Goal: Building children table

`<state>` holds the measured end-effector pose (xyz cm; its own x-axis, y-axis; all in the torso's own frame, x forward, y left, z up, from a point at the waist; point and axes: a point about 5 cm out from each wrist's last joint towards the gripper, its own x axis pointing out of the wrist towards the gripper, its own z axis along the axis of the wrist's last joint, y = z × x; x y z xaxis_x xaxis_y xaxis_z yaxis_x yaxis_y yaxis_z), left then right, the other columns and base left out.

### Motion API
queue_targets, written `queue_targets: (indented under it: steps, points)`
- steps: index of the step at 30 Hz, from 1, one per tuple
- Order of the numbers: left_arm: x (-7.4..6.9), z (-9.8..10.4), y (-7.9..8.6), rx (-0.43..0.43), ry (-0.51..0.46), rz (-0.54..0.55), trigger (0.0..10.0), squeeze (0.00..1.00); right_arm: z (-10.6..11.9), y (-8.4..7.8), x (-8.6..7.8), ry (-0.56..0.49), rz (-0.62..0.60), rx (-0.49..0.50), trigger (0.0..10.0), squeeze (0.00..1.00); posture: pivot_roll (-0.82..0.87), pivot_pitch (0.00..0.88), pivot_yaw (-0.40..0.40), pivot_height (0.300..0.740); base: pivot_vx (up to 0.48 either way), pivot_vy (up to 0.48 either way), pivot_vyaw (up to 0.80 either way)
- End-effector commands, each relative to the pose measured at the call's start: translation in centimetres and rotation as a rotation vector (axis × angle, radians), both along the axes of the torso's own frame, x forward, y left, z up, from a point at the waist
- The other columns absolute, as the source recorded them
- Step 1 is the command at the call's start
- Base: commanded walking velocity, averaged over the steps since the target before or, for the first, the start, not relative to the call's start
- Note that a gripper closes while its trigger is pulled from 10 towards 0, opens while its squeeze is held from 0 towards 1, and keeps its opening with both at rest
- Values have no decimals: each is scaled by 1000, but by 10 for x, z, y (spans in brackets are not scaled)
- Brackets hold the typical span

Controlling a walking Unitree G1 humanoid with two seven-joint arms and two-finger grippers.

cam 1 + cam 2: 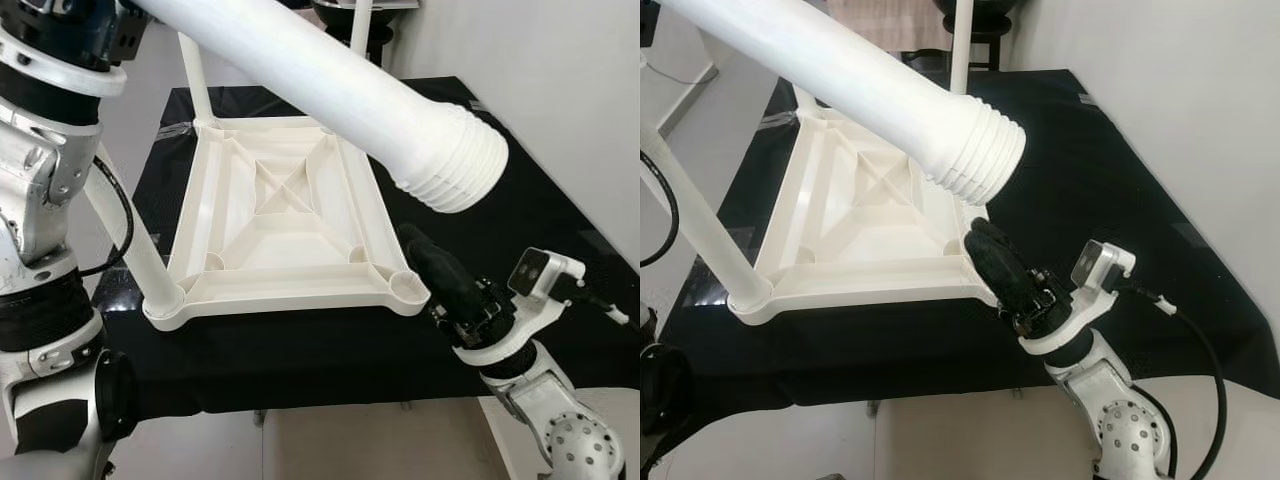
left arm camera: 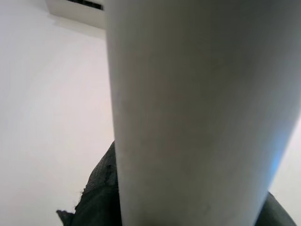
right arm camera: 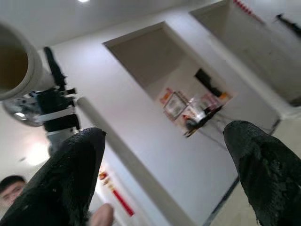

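A cream-white plastic children's tabletop point(image 1: 285, 225) lies upside down on a surface draped in black cloth point(image 1: 520, 230), its ribbed underside and crossed centre bracing facing up. Three white tubular legs already stand in its corner sockets: one leaning at the near left corner point(image 1: 125, 235), one at the far left point(image 1: 193, 70) and one at the far right point(image 1: 962, 45). The near right corner socket point(image 1: 405, 285) is open.

The robot's left arm point(image 1: 40, 190), raised at the upper left of the head views, carries a fourth white plastic leg with a ridged, threaded end point(image 1: 440, 160), held slanting above the tabletop so that its ridged tip hangs over the near right part of the frame. In the left wrist view this leg point(image 2: 202, 117) runs close along the left end effector, with a dark finger point(image 2: 99, 197) beside it; the left end effector is clamped on the leg.

The right end effector point(image 1: 440, 275) sits just beside the near right corner of the tabletop, its black fingers point(image 1: 995, 262) pointing up toward the ridged leg tip. In the right wrist view its two fingers point(image 3: 70, 179) stand well apart with nothing between them
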<state>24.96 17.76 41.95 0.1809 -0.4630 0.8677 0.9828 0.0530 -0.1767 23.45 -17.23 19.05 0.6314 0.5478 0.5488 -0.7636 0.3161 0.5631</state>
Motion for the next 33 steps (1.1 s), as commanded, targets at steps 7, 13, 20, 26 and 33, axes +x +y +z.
queue_targets:
  steps: [7,13,20,26,33]
  points:
    - [16,-10,-23,318,-42,165,0,0,16,-57,30,64,-528,-242,10000,596,-24,60,3,740,0,0,0]
    - [20,-23,-41,440,-74,162,0,0,42,-90,45,30,-753,-484,10000,361,-30,54,2,740,0,0,0]
    - [19,-37,-56,557,-103,126,0,0,59,-91,52,-41,-768,-587,10000,239,-27,54,9,740,0,0,0]
    - [10,-65,-75,680,-146,-10,0,0,76,-45,13,-355,-109,-633,10000,0,-21,58,11,740,0,0,0]
    - [6,-72,-78,712,-172,-54,0,0,69,-40,2,-369,90,-707,10000,0,-18,59,11,740,0,0,0]
